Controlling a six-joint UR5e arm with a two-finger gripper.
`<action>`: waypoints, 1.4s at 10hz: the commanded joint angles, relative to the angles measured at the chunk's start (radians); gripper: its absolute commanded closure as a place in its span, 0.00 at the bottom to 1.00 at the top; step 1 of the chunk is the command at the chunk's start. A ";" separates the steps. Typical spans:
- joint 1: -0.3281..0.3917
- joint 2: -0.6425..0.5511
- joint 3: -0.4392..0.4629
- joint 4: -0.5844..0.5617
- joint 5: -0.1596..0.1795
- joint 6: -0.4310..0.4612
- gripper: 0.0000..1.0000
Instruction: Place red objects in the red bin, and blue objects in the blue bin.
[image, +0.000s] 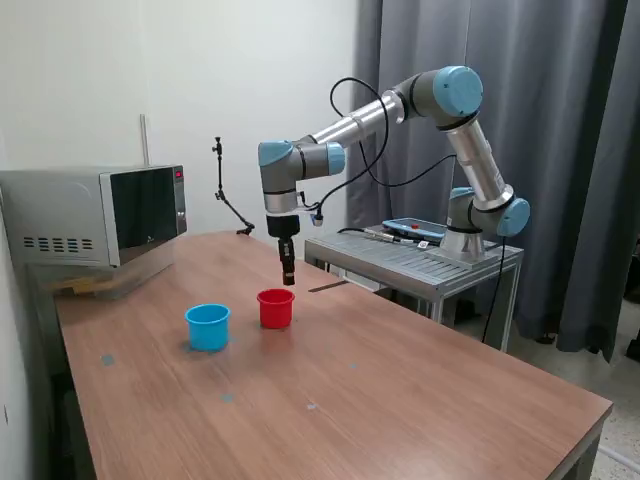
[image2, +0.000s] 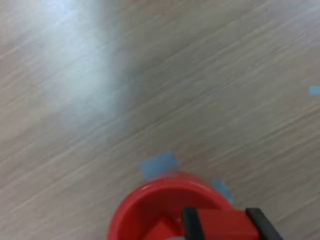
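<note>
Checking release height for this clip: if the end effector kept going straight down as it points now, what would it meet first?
Probably the red cup: the end effector, shut on a red cube, hangs over its opening, where another red cube lies. Depth is uncertain.

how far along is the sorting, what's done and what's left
One red cube already lies inside the red cup. In hand: the gripper holds a second red cube right over that cup, not yet released. No blue cubes show on the table in either view, and the inside of the blue cup is hidden, so the blue part cannot be judged.
</note>
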 joint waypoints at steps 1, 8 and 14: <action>-0.035 0.000 0.000 -0.015 0.000 0.002 1.00; -0.055 0.006 0.008 -0.063 0.000 -0.005 1.00; -0.042 0.014 0.014 -0.067 0.003 -0.003 1.00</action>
